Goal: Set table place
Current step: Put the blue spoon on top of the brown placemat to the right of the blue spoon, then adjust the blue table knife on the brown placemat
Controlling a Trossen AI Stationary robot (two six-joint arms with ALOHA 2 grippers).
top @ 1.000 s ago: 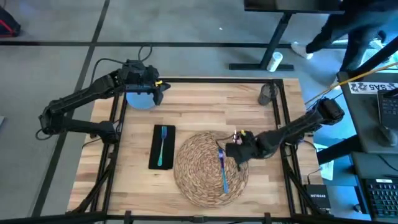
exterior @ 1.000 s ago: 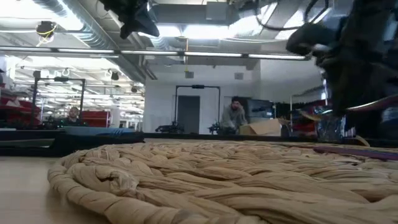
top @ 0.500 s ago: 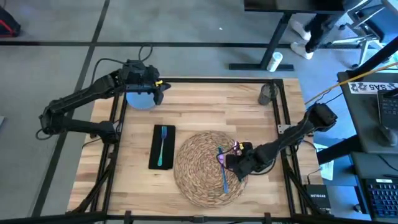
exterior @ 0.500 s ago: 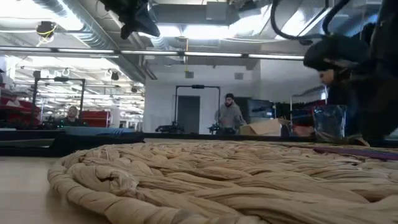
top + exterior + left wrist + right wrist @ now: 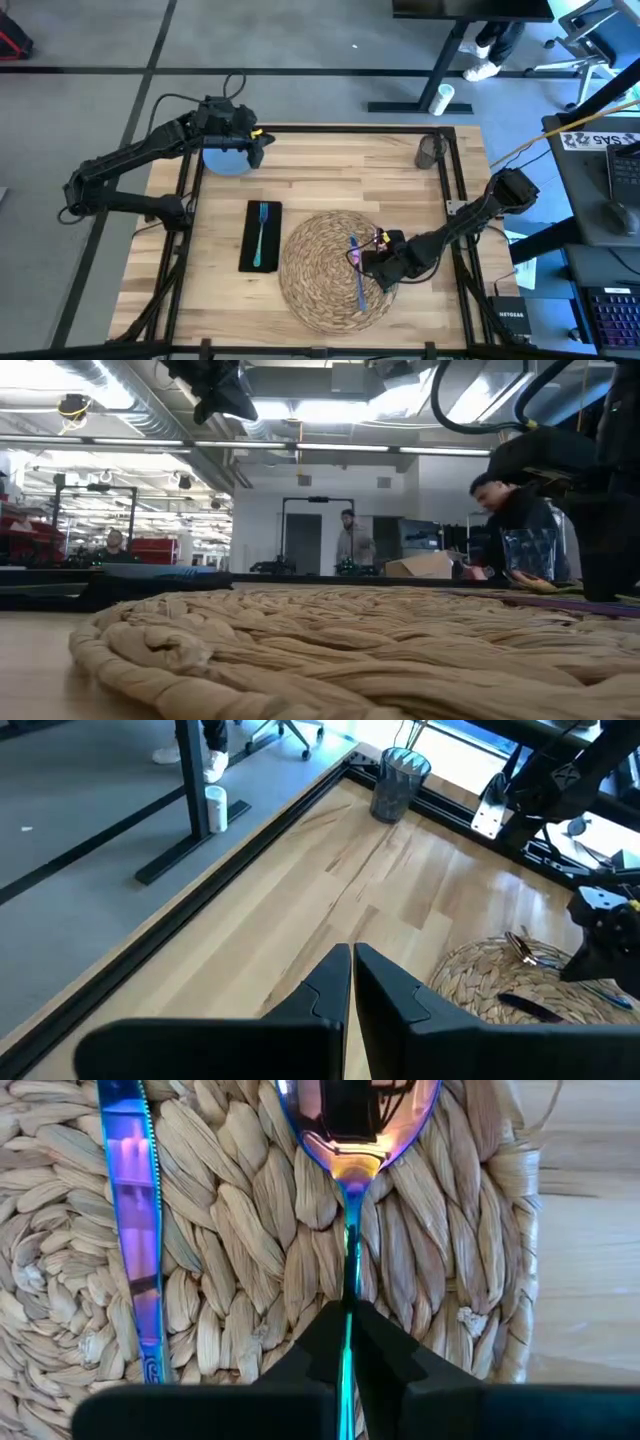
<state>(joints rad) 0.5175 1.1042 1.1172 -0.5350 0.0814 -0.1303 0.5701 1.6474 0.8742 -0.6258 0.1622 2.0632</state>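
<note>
Wooden table (image 5: 340, 170): right gripper (image 5: 374, 262) clamps spoon (image 5: 350, 1125) over mat (image 5: 320, 285); probably lay it parallel beside knife (image 5: 135, 1230); left gripper (image 5: 352, 982) closed, idle

Hidden and cut-off parts around the placemat

The left tool (image 5: 252, 143) covers part of the plate (image 5: 222, 161); the spoon (image 5: 352, 1140) handle vanishes between the right tool's (image 5: 345, 1342) fingers, and the knife (image 5: 134, 1230) on the placemat (image 5: 240, 1260) runs off-frame.

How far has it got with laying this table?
Done: fork on the black napkin, knife on the placemat. In hand: right gripper shut on the spoon over the mat. Left: the blue plate under the left gripper, and the cup.
</note>
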